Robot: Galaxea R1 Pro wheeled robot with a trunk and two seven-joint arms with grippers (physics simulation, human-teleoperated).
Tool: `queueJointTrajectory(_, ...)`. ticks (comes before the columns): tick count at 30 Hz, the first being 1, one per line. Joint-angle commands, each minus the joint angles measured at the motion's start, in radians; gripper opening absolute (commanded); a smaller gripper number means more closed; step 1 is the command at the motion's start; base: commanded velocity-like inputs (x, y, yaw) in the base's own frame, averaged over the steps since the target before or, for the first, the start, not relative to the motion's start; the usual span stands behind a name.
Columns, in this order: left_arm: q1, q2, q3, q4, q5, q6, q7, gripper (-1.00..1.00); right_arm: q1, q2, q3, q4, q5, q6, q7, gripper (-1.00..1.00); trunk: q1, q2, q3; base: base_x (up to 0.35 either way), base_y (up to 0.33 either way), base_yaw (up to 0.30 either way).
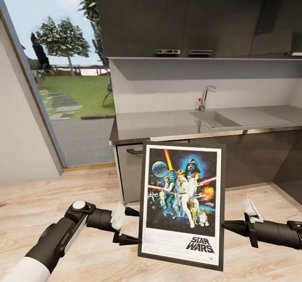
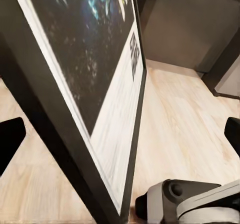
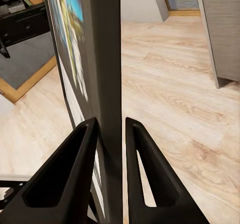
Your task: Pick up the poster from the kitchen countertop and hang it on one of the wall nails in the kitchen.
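The Star Wars poster [image 1: 181, 204] stands upright in mid-air above the wooden floor, in front of the kitchen countertop [image 1: 159, 124]. My right gripper [image 1: 228, 225] is shut on the poster's right frame edge; the right wrist view shows the black frame [image 3: 107, 59] pinched between both fingers [image 3: 65, 179]. At the poster's left edge my left gripper [image 1: 129, 225] is open, one finger above and one below. In the left wrist view the poster [image 2: 100, 84] slants between the wide-apart fingertips [image 2: 10, 141], touching neither.
Behind the poster, the worktop carries a sink [image 1: 214, 119] and chrome tap [image 1: 205, 97] over dark cabinet fronts [image 1: 251, 156]. Dark wall cabinets [image 1: 180, 17] hang above. A tall glass opening [image 1: 71, 89] to the garden is at the left. Wooden floor [image 1: 84, 189] lies around me.
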Motion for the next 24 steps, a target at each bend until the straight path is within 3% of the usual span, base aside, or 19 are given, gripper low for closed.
queueJointTrajectory(1,-0.001,0.014,-0.002,-0.001,0.006,0.010,-0.001,1.00,-0.001,0.000,-0.001,0.000,-0.001,0.012,0.005,-1.00,0.000,-0.001,-0.001,0.000,0.000,0.000)
queueJointTrajectory(3,-0.001,0.027,-0.002,-0.002,0.007,0.010,-0.001,1.00,-0.001,0.000,-0.001,0.000,-0.001,0.013,0.005,-1.00,0.000,-0.001,-0.001,0.000,0.000,0.000)
queueJointTrajectory(9,-0.001,0.107,0.003,-0.005,0.015,0.009,-0.004,1.00,-0.001,0.000,-0.002,0.000,-0.001,0.013,0.005,-1.00,0.000,-0.001,-0.001,0.000,0.000,0.000)
queueJointTrajectory(12,-0.001,0.142,0.008,-0.005,0.062,0.007,-0.017,1.00,-0.001,0.000,-0.003,0.000,-0.001,0.012,0.005,-1.00,0.000,-0.001,-0.001,0.000,0.000,0.000)
queueJointTrajectory(13,-0.001,0.160,0.009,-0.005,0.097,0.005,-0.026,1.00,-0.001,0.000,-0.004,0.000,-0.001,0.013,0.005,-1.00,0.000,-0.001,-0.001,0.000,0.000,0.000)
queueJointTrajectory(16,-0.001,0.203,0.010,-0.005,0.153,0.004,-0.037,1.00,-0.001,0.000,-0.005,-0.001,-0.001,0.013,0.005,-1.00,0.000,-0.001,-0.001,0.000,0.000,0.000)
queueJointTrajectory(19,-0.001,0.238,0.011,-0.003,0.183,0.003,-0.042,1.00,-0.001,0.000,-0.006,-0.001,-0.001,0.012,0.004,-1.00,0.000,-0.001,-0.001,0.000,0.000,0.000)
queueJointTrajectory(24,-0.001,0.286,0.028,0.032,0.199,0.002,-0.042,1.00,-0.001,0.000,-0.007,-0.001,0.000,0.012,0.004,-1.00,0.000,-0.001,-0.001,0.000,0.000,0.000)
